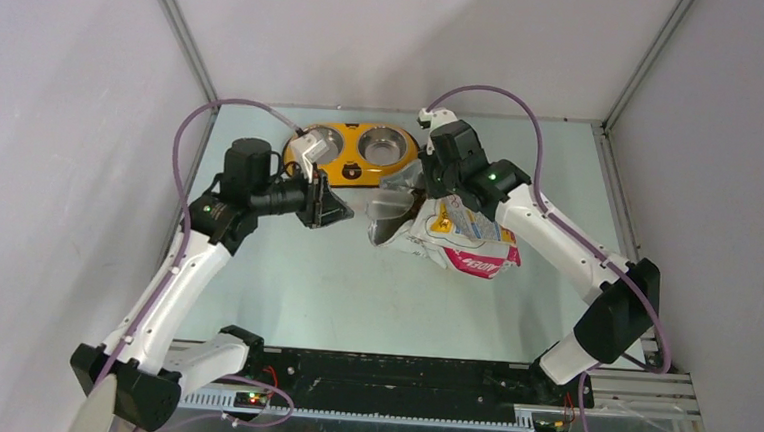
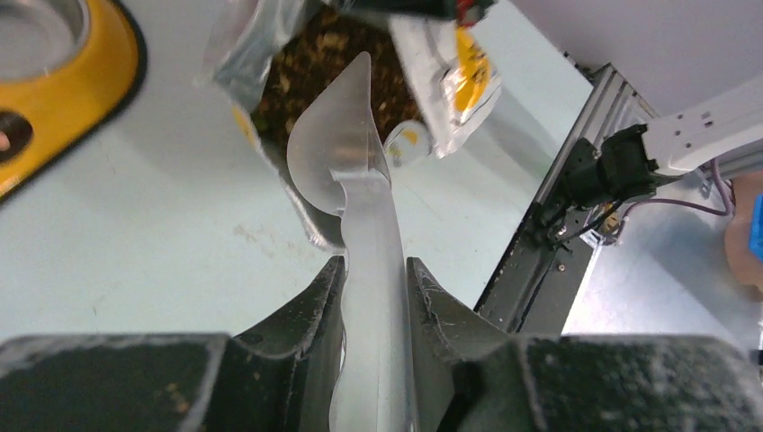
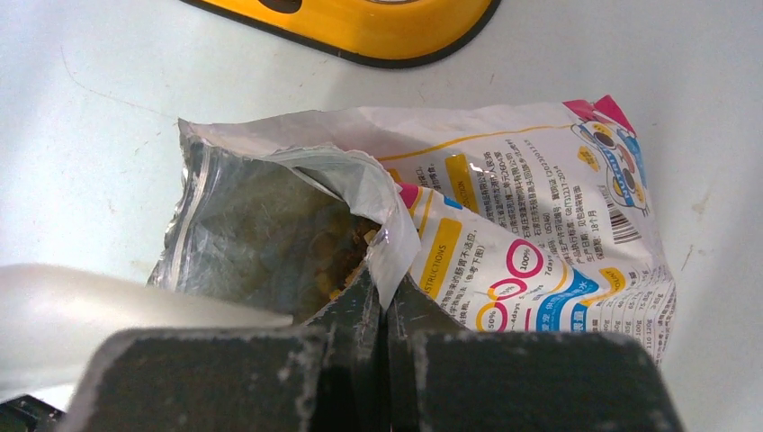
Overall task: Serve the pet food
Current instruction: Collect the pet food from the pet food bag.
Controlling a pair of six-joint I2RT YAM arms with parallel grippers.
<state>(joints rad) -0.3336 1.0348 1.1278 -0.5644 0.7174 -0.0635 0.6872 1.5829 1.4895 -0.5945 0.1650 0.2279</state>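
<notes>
pet food bag (image 3: 504,175) print | yellow strip (image 3: 438,256) just right of bag mouth (image 3: 270,225): "…STRUCTIONS" | pink rings (image 3: 525,259) farther right of it: "100%", "50%" | remaining fine print: illegible

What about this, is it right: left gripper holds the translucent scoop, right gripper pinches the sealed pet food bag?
No. The pet food bag is open, not sealed: the right wrist view shows kibble inside. The left gripper holds the translucent scoop, the right gripper pinches the bag.

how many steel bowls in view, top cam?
2. Both sit in the yellow feeder: the left bowl is partly covered from above, the right bowl is fully visible. No sign of others hidden.
</notes>
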